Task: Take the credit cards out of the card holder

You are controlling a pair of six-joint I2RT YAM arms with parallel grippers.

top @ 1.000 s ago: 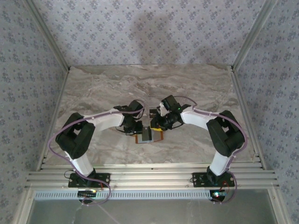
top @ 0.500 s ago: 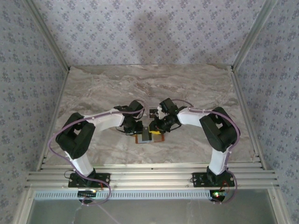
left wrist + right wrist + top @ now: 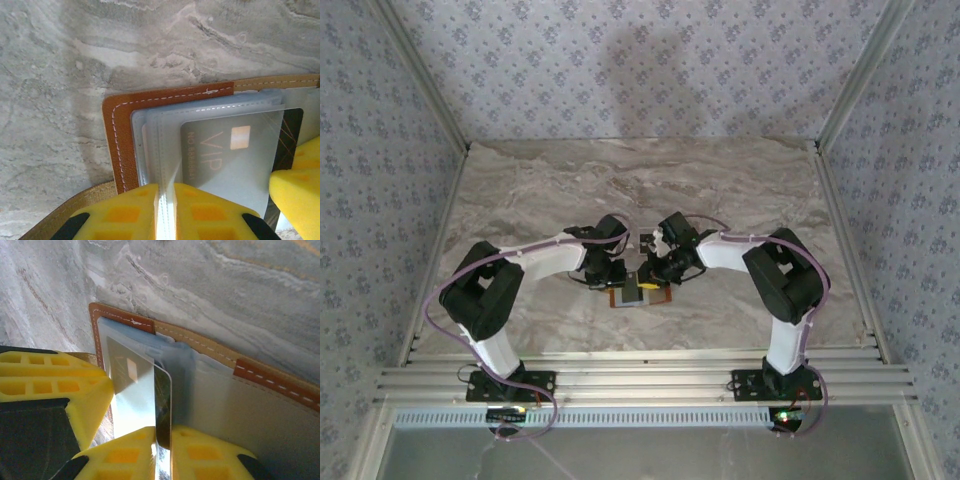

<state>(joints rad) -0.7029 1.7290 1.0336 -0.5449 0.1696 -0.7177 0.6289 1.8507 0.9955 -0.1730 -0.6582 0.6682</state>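
The tan-brown card holder [image 3: 638, 293] lies open on the marble table between both arms. My left gripper [image 3: 166, 192] is shut on the edge of a clear plastic sleeve [image 3: 165, 150] of the card holder [image 3: 120, 145]. Inside that sleeve is a dark credit card [image 3: 225, 155] marked VIP, with a gold chip. My right gripper [image 3: 164, 435] is shut on the protruding edge of this credit card [image 3: 162, 390], which lies face up, part way out of the card holder [image 3: 260, 372]. From above, the left gripper [image 3: 620, 276] and right gripper [image 3: 656, 275] meet over the holder.
The right gripper's yellow finger [image 3: 300, 185] sits close beside the left one. The left gripper's yellow finger [image 3: 45, 385] crowds the holder's left side. Bare marble table [image 3: 620, 180] stretches behind, with patterned walls around it.
The right arm has shifted left onto the holder and its fingers have closed on the card edge. The left gripper has kept its grip on the sleeve.
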